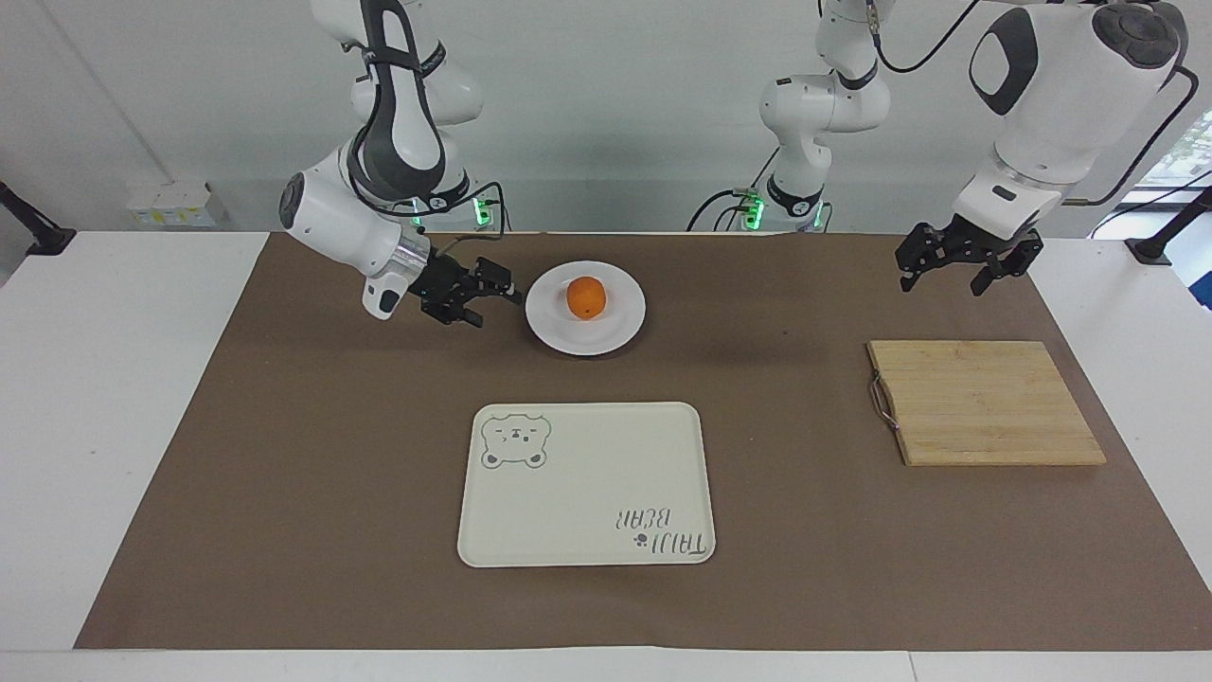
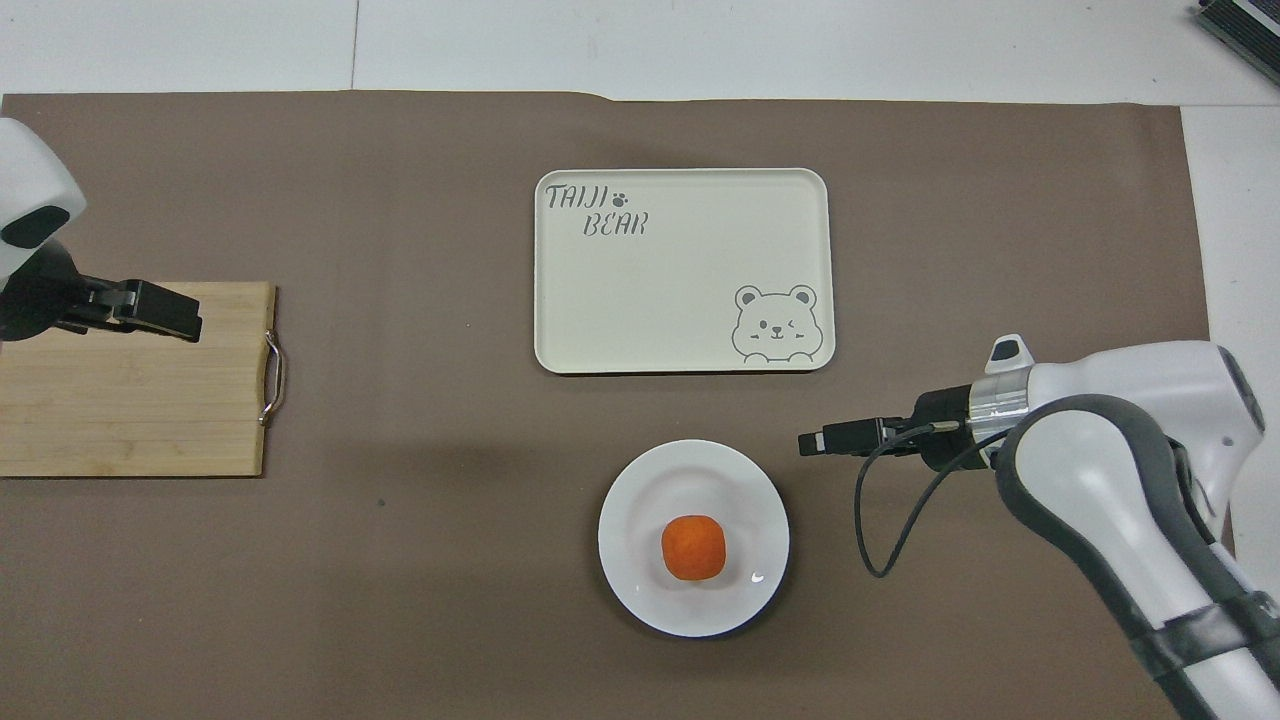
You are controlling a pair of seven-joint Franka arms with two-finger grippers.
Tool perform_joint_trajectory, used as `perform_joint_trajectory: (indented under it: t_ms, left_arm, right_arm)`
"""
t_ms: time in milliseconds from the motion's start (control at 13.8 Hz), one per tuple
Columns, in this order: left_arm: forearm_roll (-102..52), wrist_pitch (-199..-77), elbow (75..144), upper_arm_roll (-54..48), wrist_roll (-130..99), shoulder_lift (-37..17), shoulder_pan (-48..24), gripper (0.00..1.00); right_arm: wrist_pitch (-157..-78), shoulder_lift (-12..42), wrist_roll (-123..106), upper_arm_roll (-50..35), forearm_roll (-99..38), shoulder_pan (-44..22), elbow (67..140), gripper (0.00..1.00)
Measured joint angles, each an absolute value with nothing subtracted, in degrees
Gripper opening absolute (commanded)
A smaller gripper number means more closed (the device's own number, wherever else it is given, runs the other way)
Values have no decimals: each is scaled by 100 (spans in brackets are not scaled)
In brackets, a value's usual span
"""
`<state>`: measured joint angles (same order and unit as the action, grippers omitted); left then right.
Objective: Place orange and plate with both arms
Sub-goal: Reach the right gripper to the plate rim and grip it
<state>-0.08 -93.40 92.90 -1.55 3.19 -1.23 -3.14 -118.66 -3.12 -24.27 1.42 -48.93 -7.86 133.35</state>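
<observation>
A small orange (image 1: pixel 586 296) (image 2: pixel 694 548) rests in the middle of a round white plate (image 1: pixel 617 328) (image 2: pixel 640 500), which lies on the brown mat at the robots' end of the table. My right gripper (image 1: pixel 496 303) (image 2: pixel 806 441) is low over the mat, open and empty. It sits beside the plate's rim on the right arm's side, a short gap away, fingers pointing toward the plate. My left gripper (image 1: pixel 942 284) (image 2: pixel 193 327) waits in the air by the wooden cutting board, open and empty.
A cream rectangular tray (image 1: pixel 587 483) (image 2: pixel 680 300) with a bear drawing lies mid-table, farther from the robots than the plate. A bamboo cutting board (image 1: pixel 985 403) (image 2: pixel 130 410) with a metal handle lies toward the left arm's end.
</observation>
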Motion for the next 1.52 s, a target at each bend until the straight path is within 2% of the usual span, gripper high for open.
perform_joint_trajectory:
  t_ms: [290, 508, 1088, 1378, 1450, 1523]
  left_arm:
    - [-8, -9340, 9290, -155, 319, -123, -314, 100]
    - [-8, -9340, 9290, -155, 319, -123, -314, 100]
    - [-8, -9340, 9290, -155, 319, -123, -314, 100]
    - [-8, -9340, 9290, -155, 319, -123, -314, 100]
    - [-8, -9340, 9290, -155, 319, -123, -314, 100]
    - [-8, -9340, 9290, -155, 319, -123, -314, 100]
  right_arm:
    - [-12435, 77, -3801, 140, -6238, -994, 13997, 100]
    - [-12521, 366, -4142, 140, -6632, -1117, 14129, 100]
    - [-12531, 143, -4135, 144, -7190, -1583, 14569, 100]
    - [-12534, 134, -4129, 156, -7194, -1583, 14621, 12]
    - [-12539, 134, -4112, 157, -7195, -1583, 14626, 0]
    - [-12567, 134, -4084, 159, -7195, -1583, 14633, 0]
